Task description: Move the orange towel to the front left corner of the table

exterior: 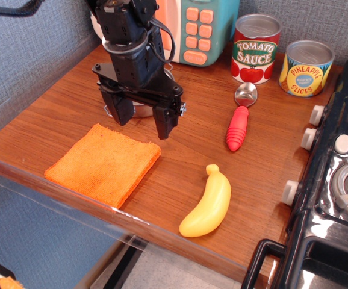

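Note:
The orange towel lies flat and folded on the dark wood table, near the front left edge. My gripper hangs above the table just behind the towel's far right corner. Its two black fingers are spread apart and hold nothing. They do not touch the towel. A steel pot is mostly hidden behind the gripper.
A yellow toy banana lies front centre. A red-handled spoon lies to the right. A tomato sauce can and a pineapple can stand at the back. A black toy stove fills the right side. A teal toy appliance stands at the back.

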Tool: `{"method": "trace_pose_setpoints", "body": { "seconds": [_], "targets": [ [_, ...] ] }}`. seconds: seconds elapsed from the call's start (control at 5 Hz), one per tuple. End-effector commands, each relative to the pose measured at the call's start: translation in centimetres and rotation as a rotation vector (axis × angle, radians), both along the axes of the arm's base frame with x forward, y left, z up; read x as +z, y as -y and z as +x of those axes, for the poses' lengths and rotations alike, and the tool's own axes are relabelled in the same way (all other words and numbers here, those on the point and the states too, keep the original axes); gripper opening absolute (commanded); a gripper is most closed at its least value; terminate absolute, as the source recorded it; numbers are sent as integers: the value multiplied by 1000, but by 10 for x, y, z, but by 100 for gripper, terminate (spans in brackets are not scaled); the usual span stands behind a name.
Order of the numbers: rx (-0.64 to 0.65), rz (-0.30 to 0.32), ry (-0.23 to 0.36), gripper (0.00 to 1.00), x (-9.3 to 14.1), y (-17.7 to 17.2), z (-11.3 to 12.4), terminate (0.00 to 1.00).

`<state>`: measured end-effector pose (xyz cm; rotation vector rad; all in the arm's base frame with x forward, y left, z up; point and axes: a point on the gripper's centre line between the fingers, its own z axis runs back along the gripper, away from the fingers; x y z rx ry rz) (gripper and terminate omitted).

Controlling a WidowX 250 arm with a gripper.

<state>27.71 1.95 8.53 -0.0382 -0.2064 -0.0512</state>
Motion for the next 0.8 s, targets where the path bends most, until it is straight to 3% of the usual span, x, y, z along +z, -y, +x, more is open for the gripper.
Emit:
{"method": "trace_pose_setpoints", "body": {
  "seconds": [0.0,0.6],
  "targets": [
    [0,0,0,100,0,0,0,0],
    [93,12,-3,100,-29,-38,-27,0]
  ]
}}
